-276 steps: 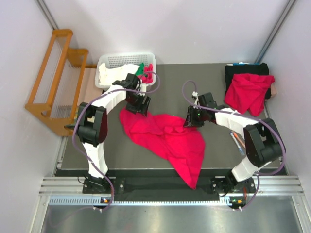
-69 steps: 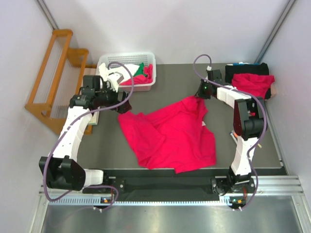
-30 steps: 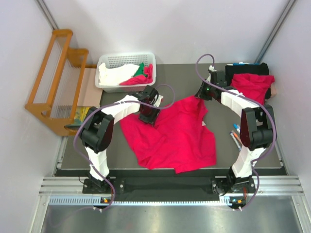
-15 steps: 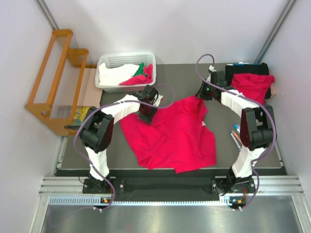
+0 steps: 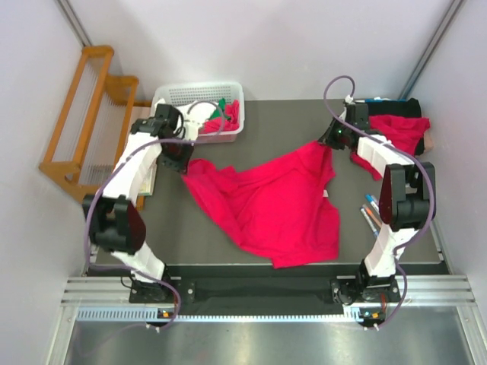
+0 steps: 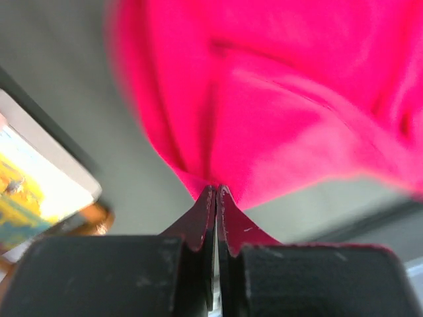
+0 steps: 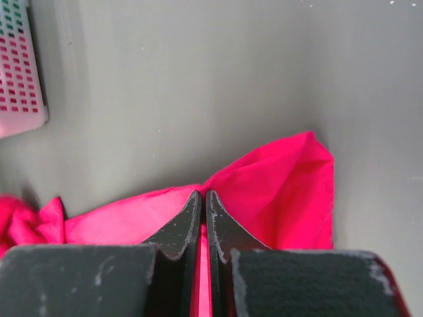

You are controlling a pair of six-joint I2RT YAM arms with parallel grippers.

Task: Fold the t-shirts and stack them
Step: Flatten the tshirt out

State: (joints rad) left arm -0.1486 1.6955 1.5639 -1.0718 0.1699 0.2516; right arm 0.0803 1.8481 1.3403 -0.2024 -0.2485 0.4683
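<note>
The left gripper (image 6: 216,191) has its jaws pinched tight on a bunched corner of the red t-shirt (image 5: 274,201), the cloth fanning out right from the fingertips. It's the same deal on the other side: the right gripper (image 7: 203,195) is clamped on the shirt's edge with no gap between the fingers, and a pointed flap of cloth lies just to one side of them on the gray table (image 5: 281,122). From above, the shirt is strung out between the two grippers across the back half of the table. The rest of it is spread rumpled toward the front edge. The left gripper sits near the white basket (image 5: 199,95) at the back left, which has a bit of green cloth (image 5: 221,105) and some red cloth in it. A picture book (image 6: 39,191) lies at the table's left edge, just beside that gripper. A second red t-shirt (image 5: 399,129) sits crumpled on a black cloth (image 5: 380,109) in the back right corner, near the right gripper. A wooden rack (image 5: 84,114) stands on the table to the left.
</note>
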